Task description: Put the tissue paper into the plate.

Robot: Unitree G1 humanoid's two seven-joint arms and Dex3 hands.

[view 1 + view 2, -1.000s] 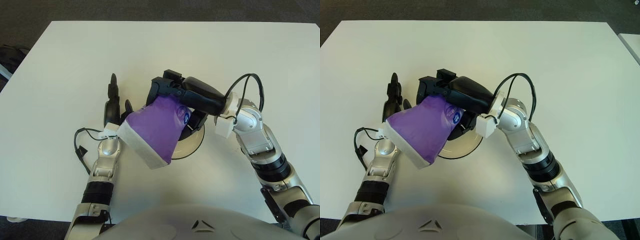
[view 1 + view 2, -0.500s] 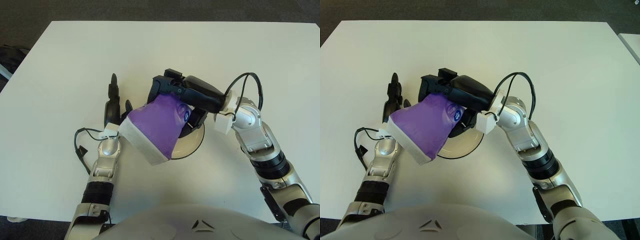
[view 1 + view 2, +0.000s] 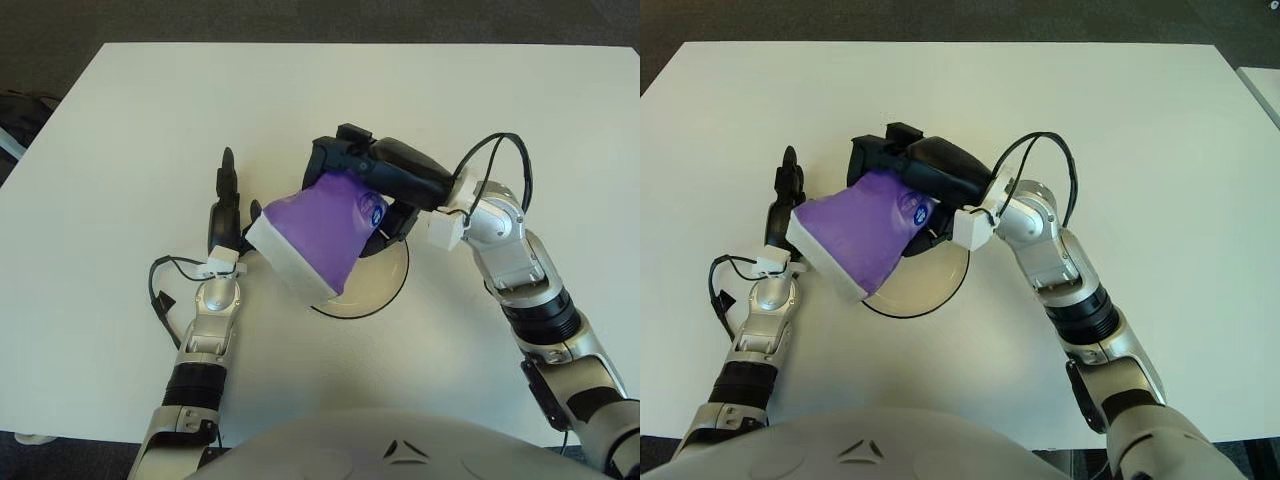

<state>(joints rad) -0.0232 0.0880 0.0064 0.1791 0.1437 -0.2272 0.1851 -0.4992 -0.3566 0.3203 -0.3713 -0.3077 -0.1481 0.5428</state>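
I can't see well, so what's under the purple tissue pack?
The plate lies under the tissue pack, which the right hand holds. Its near rim shows; the pack covers the rest. The left hand shows beside the pack.

Quick count of what's in view: one tissue pack (image 3: 318, 238), purple with a white end. One plate (image 3: 375, 293), round, pale, dark rim. One white table (image 3: 120, 120) under everything. Two hands, so one left hand (image 3: 224, 215) and one right hand (image 3: 372, 180), each on its own arm, so two arms as well. Two black cables that I can make out: one looping by the left wrist (image 3: 160, 290) and one arching over the right wrist (image 3: 495, 160). That's the lot, single pack, single plate, nothing doubled besides the robot's own parts.
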